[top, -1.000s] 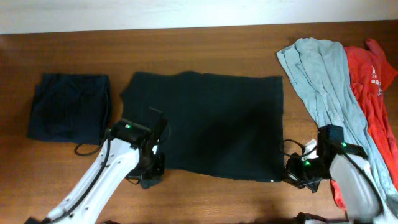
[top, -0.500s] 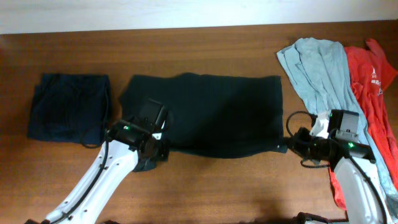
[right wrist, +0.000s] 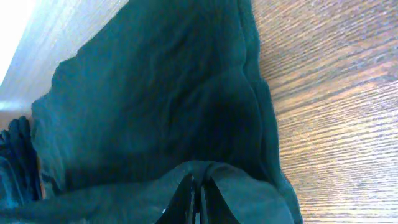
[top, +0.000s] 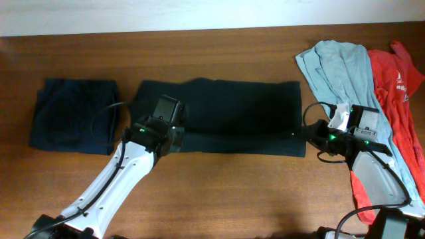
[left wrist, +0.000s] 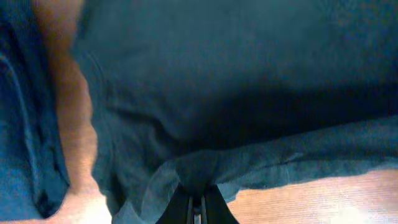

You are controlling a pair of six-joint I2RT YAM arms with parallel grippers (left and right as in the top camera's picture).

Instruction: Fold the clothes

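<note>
The large black fabric garment (top: pixel 232 116) lies across the middle of the brown wooden desk (top: pixel 232 199) as a wide, shallow band. Its near edge is lifted and doubled toward the far edge, apparently to make a lengthwise fold. The two ends of that edge are held level, presumably so the fold line runs straight.

The left fingers (left wrist: pixel 182 210) are closed on a raised pinch of the hem at the left end. The right fingers (right wrist: pixel 186 202) are likewise closed on a gathered ridge of cloth at the right end.

The left arm (top: pixel 113 182) reaches diagonally up from the desk's near left, its wrist over the garment's left end. The right arm (top: pixel 372 176) rises from the near right and bends inward, its wrist just beside the garment's right edge.

A folded navy cloth garment (top: pixel 73 114) lies apart to the left. A pale blue-grey garment (top: pixel 345 73) and a red garment (top: pixel 398 79) lie unfolded, overlapping, at the right.
</note>
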